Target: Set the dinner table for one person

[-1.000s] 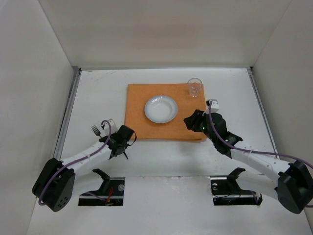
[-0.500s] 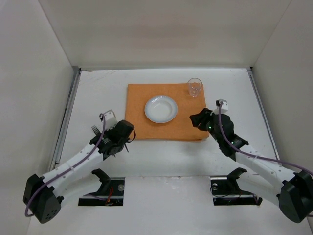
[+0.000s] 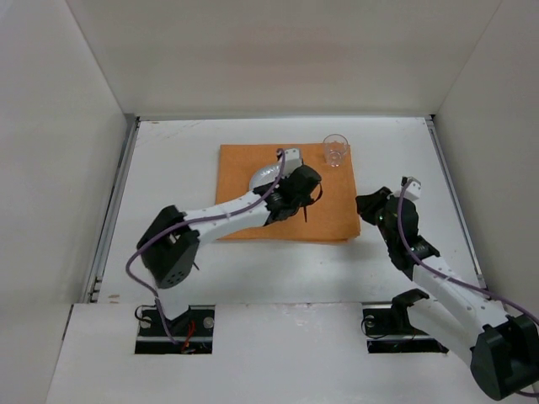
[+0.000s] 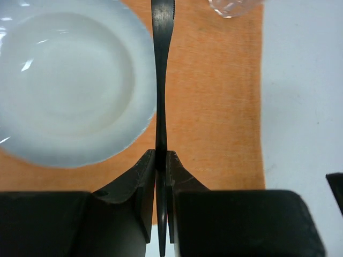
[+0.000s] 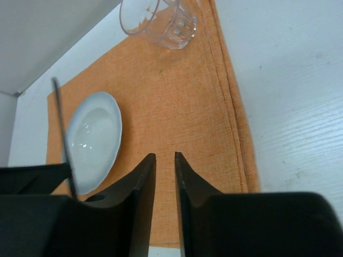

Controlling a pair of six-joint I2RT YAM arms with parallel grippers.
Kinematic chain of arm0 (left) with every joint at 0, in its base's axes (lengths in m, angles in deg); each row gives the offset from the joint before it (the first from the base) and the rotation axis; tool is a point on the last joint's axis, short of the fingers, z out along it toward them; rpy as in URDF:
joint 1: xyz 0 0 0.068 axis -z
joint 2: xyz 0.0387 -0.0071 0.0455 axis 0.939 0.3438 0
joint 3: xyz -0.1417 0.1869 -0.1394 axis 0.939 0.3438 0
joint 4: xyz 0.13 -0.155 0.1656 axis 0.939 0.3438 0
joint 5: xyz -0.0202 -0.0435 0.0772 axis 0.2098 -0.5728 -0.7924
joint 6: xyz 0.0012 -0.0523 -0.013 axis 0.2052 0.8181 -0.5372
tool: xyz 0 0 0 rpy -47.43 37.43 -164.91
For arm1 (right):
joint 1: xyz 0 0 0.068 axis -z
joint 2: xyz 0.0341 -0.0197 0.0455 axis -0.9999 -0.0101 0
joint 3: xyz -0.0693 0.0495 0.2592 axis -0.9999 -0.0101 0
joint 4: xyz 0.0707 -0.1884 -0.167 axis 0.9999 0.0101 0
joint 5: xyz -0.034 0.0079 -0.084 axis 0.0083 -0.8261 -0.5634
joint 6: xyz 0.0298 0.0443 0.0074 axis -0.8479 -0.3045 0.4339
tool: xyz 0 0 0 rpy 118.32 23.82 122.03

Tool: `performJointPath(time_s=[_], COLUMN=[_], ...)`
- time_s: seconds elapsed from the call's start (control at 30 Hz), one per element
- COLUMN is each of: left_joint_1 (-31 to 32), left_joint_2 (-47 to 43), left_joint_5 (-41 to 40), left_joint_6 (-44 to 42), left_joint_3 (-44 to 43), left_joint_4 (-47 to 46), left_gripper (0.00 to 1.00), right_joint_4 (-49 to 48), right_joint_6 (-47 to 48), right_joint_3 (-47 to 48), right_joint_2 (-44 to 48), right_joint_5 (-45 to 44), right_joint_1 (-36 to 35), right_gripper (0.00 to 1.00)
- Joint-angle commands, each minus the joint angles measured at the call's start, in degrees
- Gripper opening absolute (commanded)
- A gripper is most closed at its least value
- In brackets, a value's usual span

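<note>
1. Dinner table (image 3: pixel 168 168): matte white, spreading wide around the plate (image 4: pixel 69 80), which sits on an orange placemat (image 4: pixel 214 107).
2. My left pincer (image 4: pixel 161 158) is clamped on a dark utensil (image 4: pixel 161 80) above the plate's right rim, probably to lay it alongside.
3. My right pincer (image 5: pixel 165 160), well right of the plate, shows a narrow gap and holds nothing.
4. Plain white walls (image 3: pixel 253 50) enclose everything.
</note>
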Motion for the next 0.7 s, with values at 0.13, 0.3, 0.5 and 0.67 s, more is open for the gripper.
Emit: performJointPath(time_s=[0.13,0.3,0.5,0.67], left_joint_1=[0.1,-0.6,-1.5,-2.4], left_joint_2=[12.8,19.1,23.7,26.3], left_joint_5=[4.9,6.3,7.2,8.5], left_joint_6=[-0.5,0.2,0.1,0.0], left_joint_3=[-13.7,-18.3,-21.5,-22.7], left_joint_4=[-5.5,-5.6,-5.0,-5.5], left_gripper=[0.01,0.01,0.01,0.02], right_joint_4=[-2.2,-2.1,-2.5,-2.8], right_joint_6=[-1.5,-2.0,-2.2,-2.4], right_joint_3=[-0.9,-1.7,-1.5,-1.5], right_joint_2=[1.4,4.0,2.7,1.9], right_joint_5=[0.1,0.5,1.5,2.1], right_joint_1=[0.2,0.8,1.4,1.6], right_gripper=[0.4,0.46,0.47,0.48])
